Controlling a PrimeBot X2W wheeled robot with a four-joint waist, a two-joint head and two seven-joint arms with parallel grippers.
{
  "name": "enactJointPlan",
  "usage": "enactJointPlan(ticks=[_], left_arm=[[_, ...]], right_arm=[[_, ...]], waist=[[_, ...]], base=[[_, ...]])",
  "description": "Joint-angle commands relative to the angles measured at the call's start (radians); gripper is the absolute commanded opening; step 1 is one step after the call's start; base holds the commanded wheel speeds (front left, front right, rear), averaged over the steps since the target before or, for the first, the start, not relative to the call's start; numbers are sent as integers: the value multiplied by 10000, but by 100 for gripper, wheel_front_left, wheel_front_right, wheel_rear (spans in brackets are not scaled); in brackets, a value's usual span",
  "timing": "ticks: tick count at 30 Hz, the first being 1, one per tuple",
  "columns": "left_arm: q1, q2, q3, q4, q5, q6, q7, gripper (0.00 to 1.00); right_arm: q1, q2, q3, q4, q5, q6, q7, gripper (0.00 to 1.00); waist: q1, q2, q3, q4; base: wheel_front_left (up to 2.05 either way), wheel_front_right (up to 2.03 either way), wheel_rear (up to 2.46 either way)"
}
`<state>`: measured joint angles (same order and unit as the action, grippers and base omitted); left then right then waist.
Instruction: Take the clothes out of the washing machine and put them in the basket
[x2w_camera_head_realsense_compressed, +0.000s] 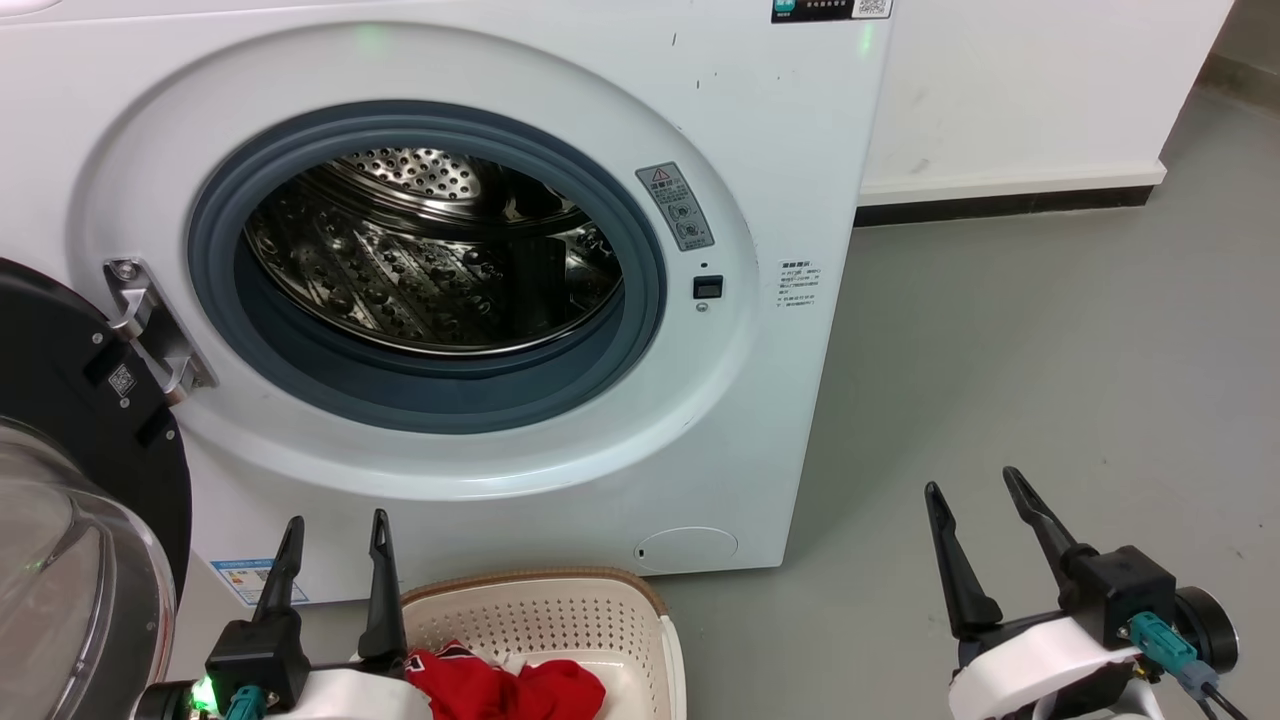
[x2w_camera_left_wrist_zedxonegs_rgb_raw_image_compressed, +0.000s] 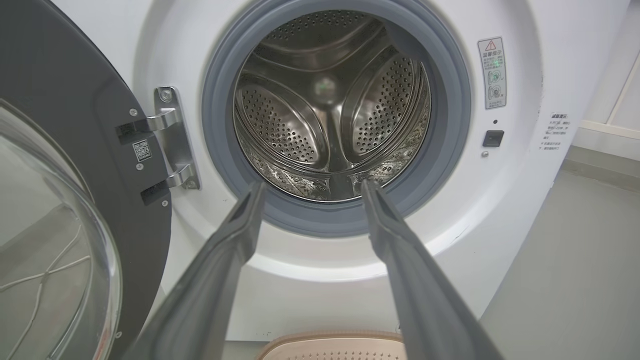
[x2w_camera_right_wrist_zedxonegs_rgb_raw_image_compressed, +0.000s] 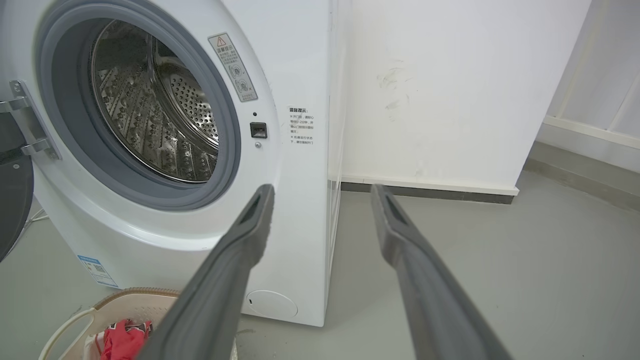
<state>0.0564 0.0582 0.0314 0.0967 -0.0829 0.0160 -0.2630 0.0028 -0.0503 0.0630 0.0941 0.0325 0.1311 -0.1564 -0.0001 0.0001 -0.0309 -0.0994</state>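
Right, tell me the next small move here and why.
Probably no more reaching into the washing machine: its drum looks empty, and the clothes already lie in the basket. The left gripper and right gripper are both open and hold nothing. I'd just draw both grippers back a little and stop.

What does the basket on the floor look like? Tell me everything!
The basket is low, cream-white plastic full of little holes, with a brown woven-looking rim, rounded corners and a side handle. It sits upright on the grey floor right in front of the washing machine; whether they touch is unclear. Red clothes lie inside.
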Motion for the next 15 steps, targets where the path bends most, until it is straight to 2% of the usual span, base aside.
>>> enactJointPlan(ticks=[1,15], left_arm=[[57,55,-7,36,-21,23,-25,100],[112,117,-46,23,-132,72,-25,100]], right_arm=[[128,3,10,-68,-22,-7,38,100],[175,3,26,-35,28,-7,28,100]], waist=[[1,-1,8,-9],[1,-1,42,82]], base=[[0,0,0],[0,0,0]])
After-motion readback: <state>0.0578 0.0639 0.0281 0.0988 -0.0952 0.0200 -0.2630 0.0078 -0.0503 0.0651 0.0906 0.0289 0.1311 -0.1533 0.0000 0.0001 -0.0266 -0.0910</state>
